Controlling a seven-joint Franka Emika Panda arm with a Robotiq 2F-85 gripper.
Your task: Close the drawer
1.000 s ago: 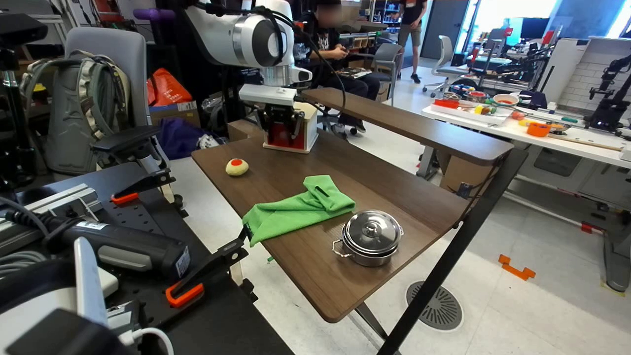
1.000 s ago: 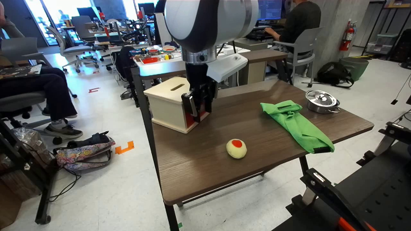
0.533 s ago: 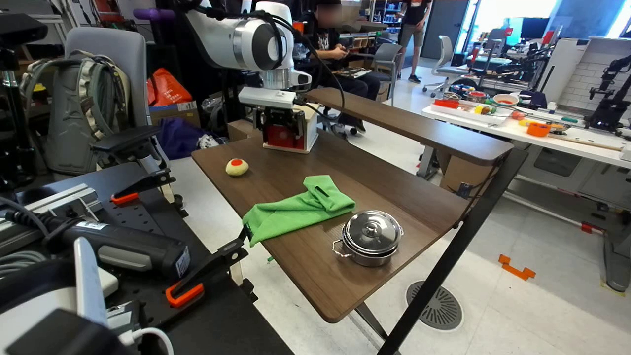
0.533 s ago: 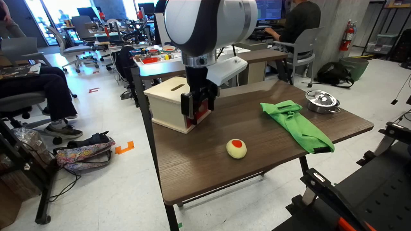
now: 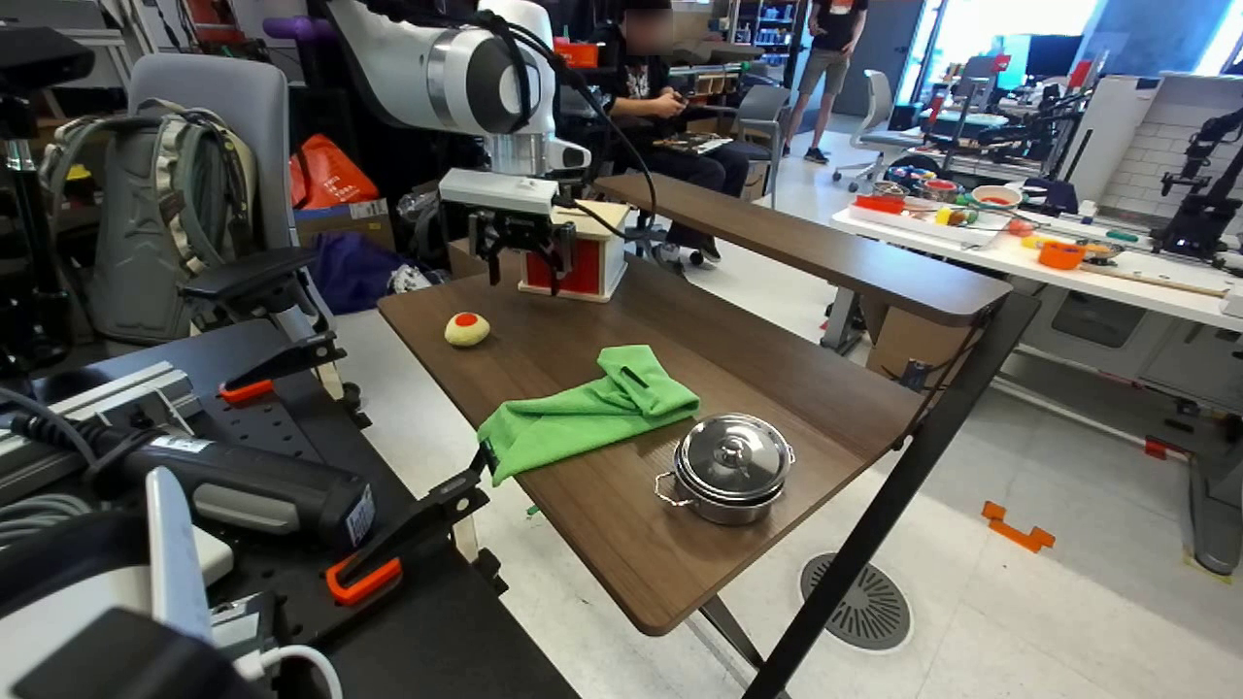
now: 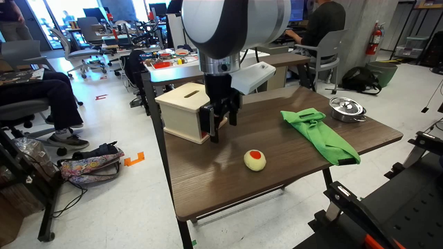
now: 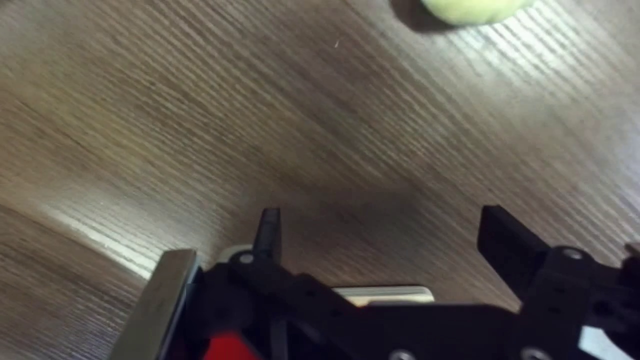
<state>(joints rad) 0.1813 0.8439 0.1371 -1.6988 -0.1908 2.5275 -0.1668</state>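
Observation:
The drawer's red front [image 5: 587, 266] sits in a small box-shaped wooden unit [image 6: 180, 119] with a light tan top. The front looks flush with the unit's frame. In an exterior view the gripper hides most of it, with only a red sliver [image 6: 203, 135] showing. A red patch [image 7: 227, 347] also shows low in the wrist view. My gripper [image 5: 525, 284] hangs in front of the unit, apart from the red front. Its two fingers [image 7: 381, 215] stand wide apart with nothing held between them.
A pale yellow ball with a red spot [image 6: 255, 160] lies on the brown table [image 6: 207, 186] near the gripper. A green cloth [image 5: 583, 417] and a lidded steel pot [image 5: 733, 471] lie farther along. A raised shelf [image 5: 796, 243] runs along one table side.
My gripper has moved away from the red front, sideways toward the table's edge on the ball's side. The unit and its red front have not visibly moved.

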